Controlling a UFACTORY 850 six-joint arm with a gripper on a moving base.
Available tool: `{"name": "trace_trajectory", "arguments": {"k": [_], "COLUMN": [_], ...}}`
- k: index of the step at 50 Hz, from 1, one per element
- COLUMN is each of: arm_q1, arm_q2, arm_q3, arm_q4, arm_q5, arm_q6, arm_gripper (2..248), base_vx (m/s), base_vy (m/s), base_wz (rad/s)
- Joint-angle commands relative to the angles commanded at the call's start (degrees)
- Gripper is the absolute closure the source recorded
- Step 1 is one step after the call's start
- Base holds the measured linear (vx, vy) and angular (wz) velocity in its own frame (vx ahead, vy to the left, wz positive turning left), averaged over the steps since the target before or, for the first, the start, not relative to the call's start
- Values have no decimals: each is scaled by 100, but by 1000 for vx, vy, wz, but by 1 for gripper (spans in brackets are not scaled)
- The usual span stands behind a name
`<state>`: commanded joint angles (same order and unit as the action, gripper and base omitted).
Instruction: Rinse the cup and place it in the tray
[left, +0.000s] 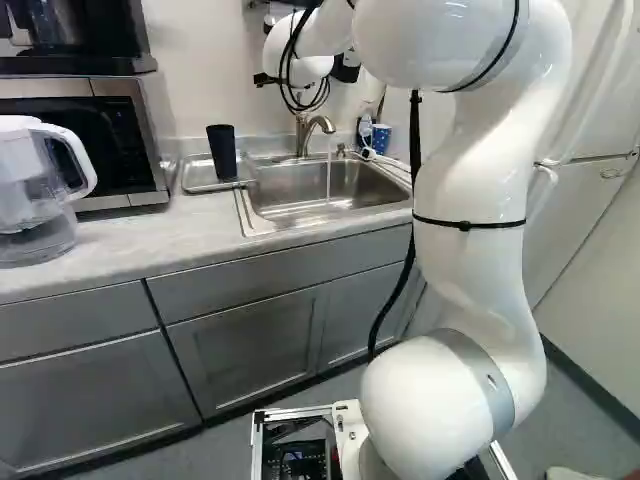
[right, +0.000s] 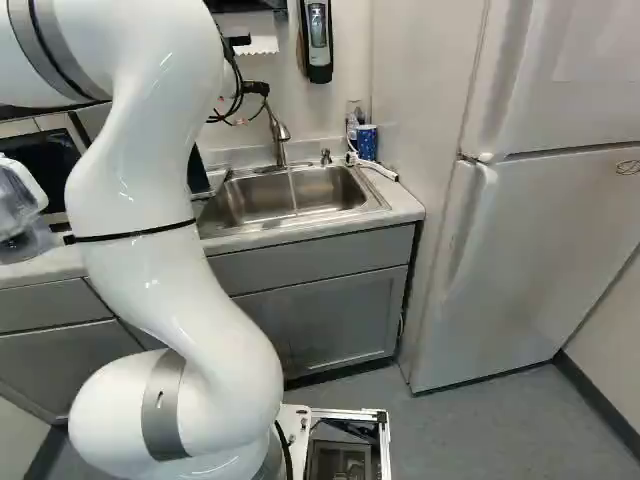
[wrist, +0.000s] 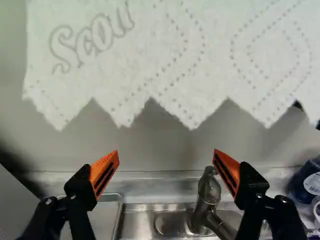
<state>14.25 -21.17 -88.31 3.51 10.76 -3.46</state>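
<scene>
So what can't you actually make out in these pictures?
- Inside of the black cup: too dark and small in the left base view, so whether it is wet can't be told.
- Tip of the faucet: cut off by the wrist view's edge.
- Upper part of the paper towel: cut off by the wrist view's edge.
- Far side of the pitcher: cut off by the left base view's edge.

stainless steel sink (left: 285, 182), faucet (left: 302, 135) at its back, water stream (left: 329, 172) falling into it, black tumbler (left: 222, 152) on metal tray (left: 197, 176) just left of sink, microwave (left: 112, 142) and water pitcher (left: 25, 185) farther left
</scene>
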Motion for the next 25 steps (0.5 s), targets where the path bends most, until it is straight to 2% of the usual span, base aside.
{"name": "trace_trajectory", "arguments": {"k": [25], "arm_q1": [-12], "arm_q2": [-111], "arm_q3": [-131], "arm_q4": [83], "arm_q5": [-229], "arm_q6": [0], "arm_gripper": [3], "base_vx": [0], "base_vy": [0], "base_wz": [0]}}
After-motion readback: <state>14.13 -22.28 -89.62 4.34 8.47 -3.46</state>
